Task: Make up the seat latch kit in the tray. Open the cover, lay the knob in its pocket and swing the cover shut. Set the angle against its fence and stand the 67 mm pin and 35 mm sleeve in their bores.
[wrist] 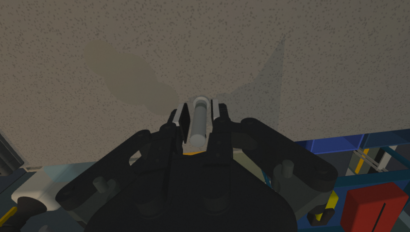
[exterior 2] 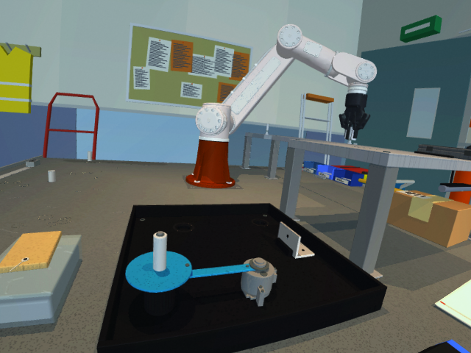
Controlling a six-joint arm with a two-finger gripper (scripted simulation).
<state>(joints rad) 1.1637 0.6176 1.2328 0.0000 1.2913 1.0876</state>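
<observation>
The knob's pocket is hidden under the round blue cover (exterior 2: 158,271), which lies shut on its arm from the grey hinge post (exterior 2: 258,280) in the black tray (exterior 2: 236,273). A white handle peg stands on the cover. The white angle (exterior 2: 293,240) stands near the tray's right wall. Far behind, over a grey table (exterior 2: 380,155), my open gripper (wrist: 198,114) stands around a grey pin (wrist: 199,122) that is upright on the tabletop. Two round bores (exterior 2: 183,227) show at the tray's far side. The sleeve is not in view.
The grey table stands right of the tray, with cardboard boxes (exterior 2: 430,214) and blue bins (exterior 2: 334,171) beneath it. A grey block with a flat tan tag sits left of the tray. Small white cylinders (exterior 2: 51,175) stand on the far left floor.
</observation>
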